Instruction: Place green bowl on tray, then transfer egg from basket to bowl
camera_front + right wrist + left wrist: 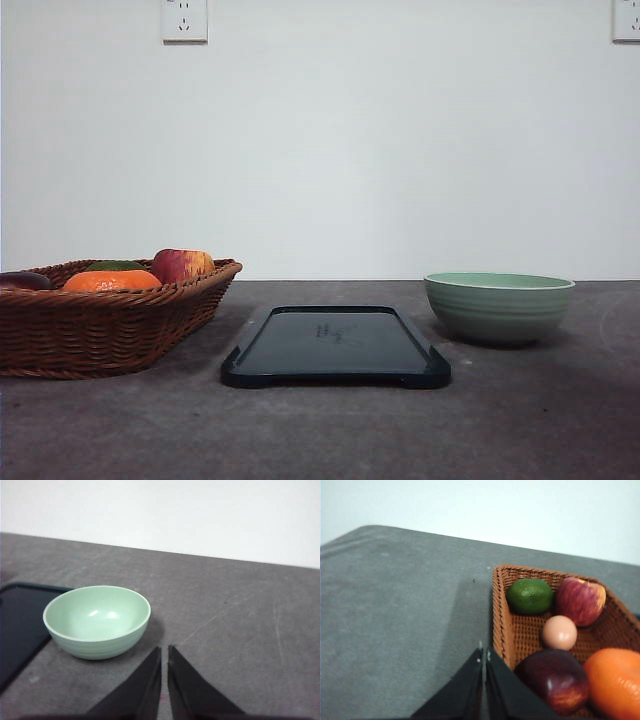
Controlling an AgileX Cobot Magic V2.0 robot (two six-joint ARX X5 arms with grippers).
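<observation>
The green bowl [498,305] [97,619] stands upright and empty on the grey table, to the right of the dark tray [335,346] [17,622], which lies bare in the middle. At the left sits the wicker basket [95,325] [506,630]. The egg [559,632] rests inside it among the fruit. My left gripper [484,655] is shut, hovering just outside the basket's rim. My right gripper [164,651] is shut too, above bare table beside the bowl and apart from it.
The basket also holds a green lime [530,596], a red-yellow apple [580,600] [182,265], a dark red fruit [553,680] and an orange [615,681] [110,281]. A white wall with two sockets [184,20] stands behind the table.
</observation>
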